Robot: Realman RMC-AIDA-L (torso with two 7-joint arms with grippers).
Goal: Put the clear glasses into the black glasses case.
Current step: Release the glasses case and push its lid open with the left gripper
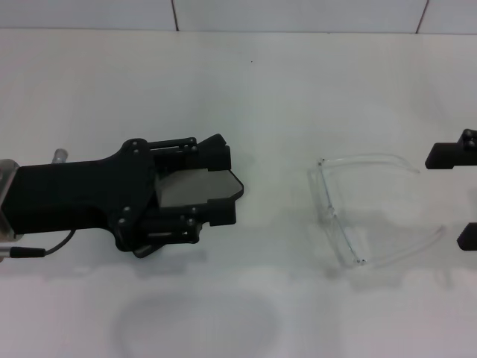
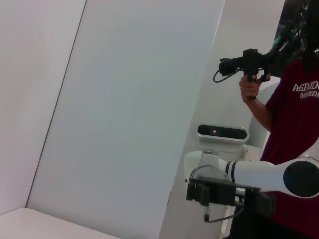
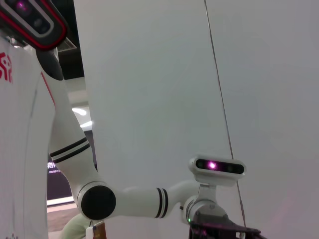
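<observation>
The clear glasses [image 1: 333, 214] lie on the white table [image 1: 261, 97] right of centre, arms unfolded and pointing right. My right gripper [image 1: 456, 195] is at the right edge, open, one finger on each side of the arm tips without touching them. My left gripper [image 1: 225, 185] reaches in from the left and is shut on the black glasses case [image 1: 197, 188], whose grey lining shows between the fingers. The case is a hand's width left of the glasses. Neither wrist view shows the glasses or the case.
A tiled wall [image 1: 298, 15] rises behind the table's far edge. In the left wrist view a person [image 2: 294, 99] holding a camera rig stands beyond the right arm [image 2: 259, 174]. The right wrist view shows the left arm [image 3: 129, 199] before a white panel.
</observation>
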